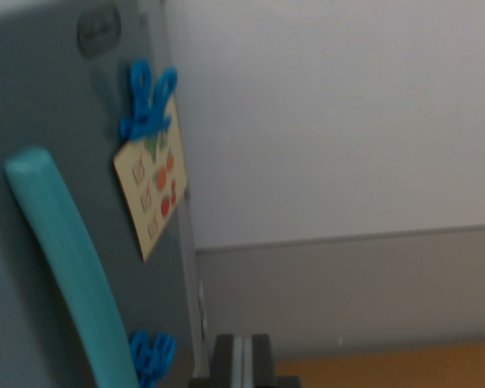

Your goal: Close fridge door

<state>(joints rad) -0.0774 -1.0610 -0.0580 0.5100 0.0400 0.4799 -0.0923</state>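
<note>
Gripper (242, 364), barely visible at the bottom edge, jaw state impossible to tell, sits just right of the grey fridge door (56, 121), whose teal handle (69, 267) runs roughly vertical at the wrist view's left.

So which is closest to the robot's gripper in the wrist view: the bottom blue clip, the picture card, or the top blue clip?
From the gripper at the bottom edge:
1. Bottom blue clip, just to its left on the fridge door.
2. Picture card, higher up the door.
3. Top blue clip, above the card, farthest.
</note>
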